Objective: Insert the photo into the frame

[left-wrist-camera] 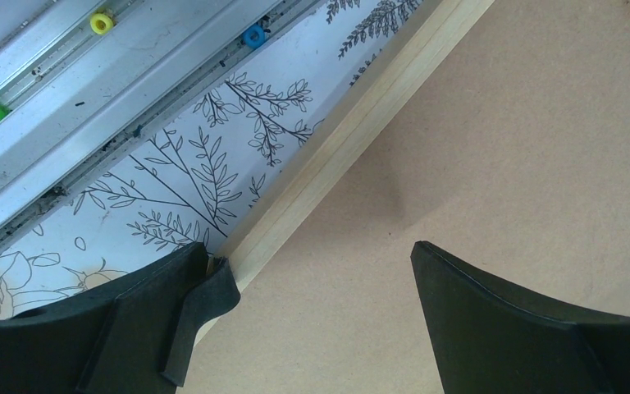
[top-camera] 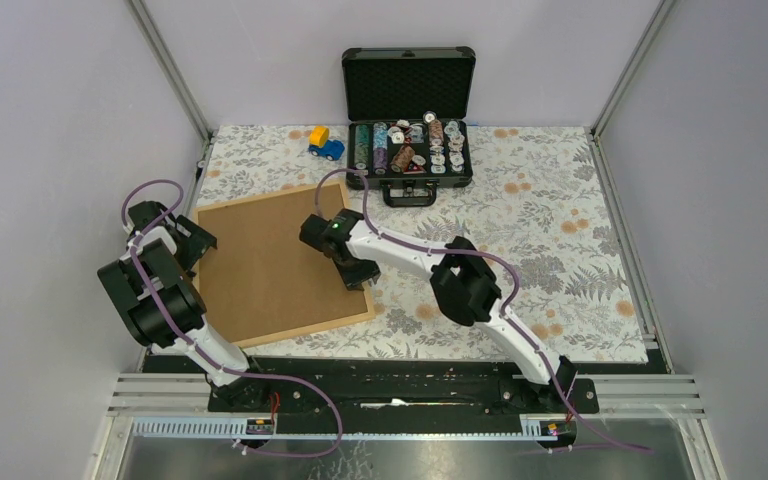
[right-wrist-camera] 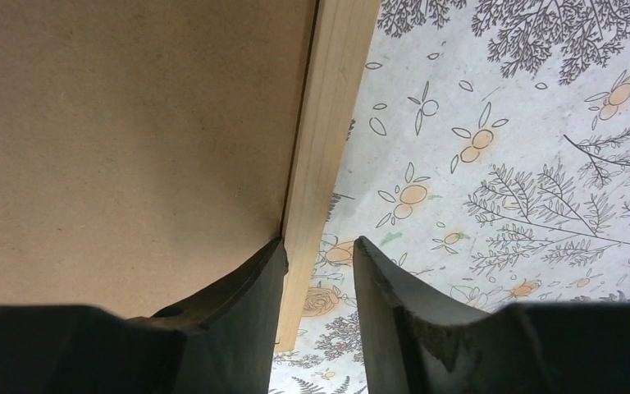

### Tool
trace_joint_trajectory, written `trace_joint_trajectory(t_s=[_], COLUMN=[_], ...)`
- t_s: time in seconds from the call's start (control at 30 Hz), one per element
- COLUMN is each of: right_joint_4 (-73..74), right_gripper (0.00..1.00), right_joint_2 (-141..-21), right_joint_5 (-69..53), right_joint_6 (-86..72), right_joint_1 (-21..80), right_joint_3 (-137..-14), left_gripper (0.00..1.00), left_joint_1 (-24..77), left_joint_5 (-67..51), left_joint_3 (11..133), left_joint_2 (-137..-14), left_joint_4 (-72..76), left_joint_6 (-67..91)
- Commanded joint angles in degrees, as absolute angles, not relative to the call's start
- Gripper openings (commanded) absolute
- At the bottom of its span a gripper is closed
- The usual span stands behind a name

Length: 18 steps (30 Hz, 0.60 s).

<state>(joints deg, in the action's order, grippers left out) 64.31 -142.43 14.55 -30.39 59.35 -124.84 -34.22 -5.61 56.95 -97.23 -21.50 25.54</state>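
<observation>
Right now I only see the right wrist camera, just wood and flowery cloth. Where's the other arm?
Observer: The left gripper hangs open over the frame's opposite, left rail.
Operator: Is the photo anywhere?
Observer: No view shows it; the brown backing board fills the frame.
Operator: Anything else out there?
Observer: An open black case stands at the far edge, with a toy car to its left.

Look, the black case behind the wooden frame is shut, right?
Not quite. The black case is open: its lid stands up and the chips inside show. The top view shows this. It does sit behind the frame.
</observation>
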Motion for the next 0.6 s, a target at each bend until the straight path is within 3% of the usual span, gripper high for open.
trace_joint_trajectory(t_s=[0.0,0.33,0.57], right_joint_4=[57.39,60.85,58.38], right_gripper=[0.47,0.66,0.8], right_joint_2=[-157.3,-160.57,-139.56], right_joint_5=[18.23,15.17,8.78], right_joint_6=[-33.04,-28.97,-25.71], right_joint_1=[60.31,60.78,56.78], right_joint_3=[-118.88,-123.33,-124.28], left_gripper=[0.98,0.98,0.98], left_joint_1=[-32.41,-32.32,-32.34], left_joint_5=[-15.58,-15.96,-16.61], left_joint_3=[54.32,54.23,54.45], left_joint_2=[-98.98,-98.67,-98.28], left_joint_4=[-22.85,-22.72,-22.63], left_joint_6=[29.33,29.35,29.11])
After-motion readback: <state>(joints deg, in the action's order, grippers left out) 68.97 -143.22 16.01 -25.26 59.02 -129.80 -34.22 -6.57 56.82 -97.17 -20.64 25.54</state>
